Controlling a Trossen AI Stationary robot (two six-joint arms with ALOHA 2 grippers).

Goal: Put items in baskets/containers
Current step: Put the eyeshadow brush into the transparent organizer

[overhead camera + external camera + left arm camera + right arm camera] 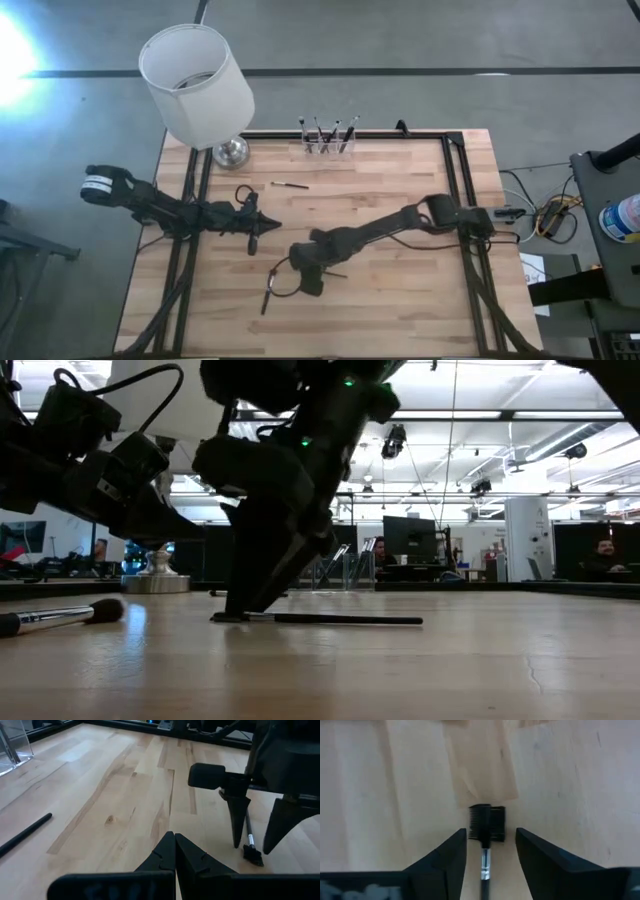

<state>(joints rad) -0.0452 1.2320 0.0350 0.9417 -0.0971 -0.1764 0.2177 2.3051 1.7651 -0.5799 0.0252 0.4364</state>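
My right gripper (490, 837) is open and points down near the table's middle. Its fingertips stand on either side of a thin dark brush (484, 862), just behind its small comb-like head (486, 822); a gap shows on both sides. This brush (330, 619) lies flat on the wood. My left gripper (175, 851) is shut, empty, and just left of it. A fluffy-tipped brush (60, 617) lies at the near side, and another brush (290, 184) farther back. The clear holder (328, 140) stands at the far edge with several brushes upright in it.
A white lamp (197, 85) on a chrome base (231, 152) stands at the far left corner. Black frame rails (455, 180) run along the table's sides. Bare wood lies right of the right gripper. People sit at monitors in the room beyond.
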